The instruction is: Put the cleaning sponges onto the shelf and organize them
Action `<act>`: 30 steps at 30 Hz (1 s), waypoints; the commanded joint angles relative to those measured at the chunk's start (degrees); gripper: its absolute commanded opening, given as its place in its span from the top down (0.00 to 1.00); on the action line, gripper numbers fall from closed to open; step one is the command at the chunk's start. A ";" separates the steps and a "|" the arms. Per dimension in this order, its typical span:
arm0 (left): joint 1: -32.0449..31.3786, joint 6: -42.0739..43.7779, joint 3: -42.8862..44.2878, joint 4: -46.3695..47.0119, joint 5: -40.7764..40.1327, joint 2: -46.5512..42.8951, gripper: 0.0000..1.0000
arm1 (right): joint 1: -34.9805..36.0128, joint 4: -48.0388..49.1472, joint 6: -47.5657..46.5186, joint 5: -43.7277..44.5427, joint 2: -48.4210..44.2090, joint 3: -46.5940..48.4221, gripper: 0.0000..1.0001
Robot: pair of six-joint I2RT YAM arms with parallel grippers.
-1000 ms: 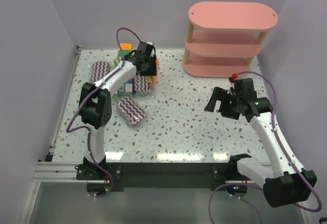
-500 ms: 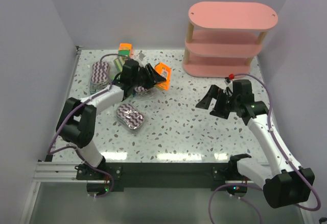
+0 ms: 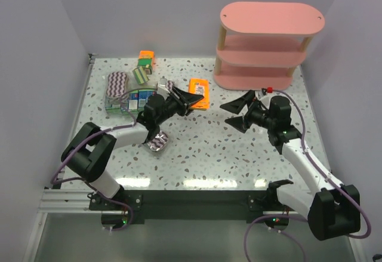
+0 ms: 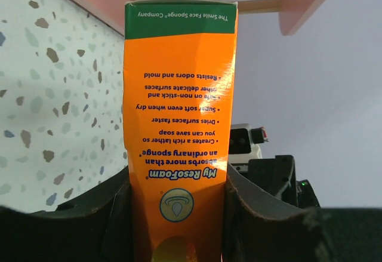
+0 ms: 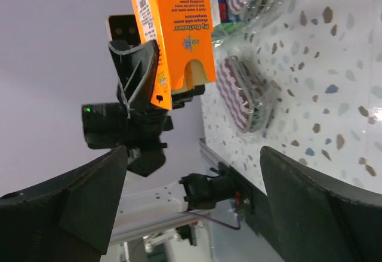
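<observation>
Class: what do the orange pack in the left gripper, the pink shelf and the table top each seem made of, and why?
Orange pack: probably glossy printed card, with sharp folded edges and a sheen across the print.
Shelf: matt pink boards, perhaps painted wood or fibreboard, on pale wood-looking posts.
Table top: shiny and speckled, terrazzo or a laminate imitating it; light strips reflect near its front edge.

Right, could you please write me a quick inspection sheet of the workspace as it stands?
Surface: speckled table top, no spills seen.
Job's things: pink shelf, no pack visible on it; one orange pack held in the left gripper; other packs clustered on the table's left side.
Clutter: nothing seen.
Grippers: left shut on the orange pack; right gripper open, facing that pack, not touching.
Cables: purple cables loop off both arms; no snag seen.
Surroundings: plain lilac walls.
</observation>
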 commanded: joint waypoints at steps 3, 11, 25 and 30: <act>-2.81 -6.10 -1.54 13.31 -8.53 0.69 0.54 | 2.02 16.49 14.19 -3.39 4.05 -1.33 0.12; -4.40 -6.28 0.74 15.16 -8.80 3.60 0.55 | 8.17 19.58 17.02 -1.82 8.28 1.57 0.43; -6.59 -6.37 0.31 14.37 -7.83 2.90 0.57 | 8.97 19.60 15.97 3.10 13.64 4.72 0.67; -6.60 -5.75 -2.33 13.75 -8.71 -0.17 0.58 | 8.79 15.28 11.93 5.39 13.38 6.05 0.81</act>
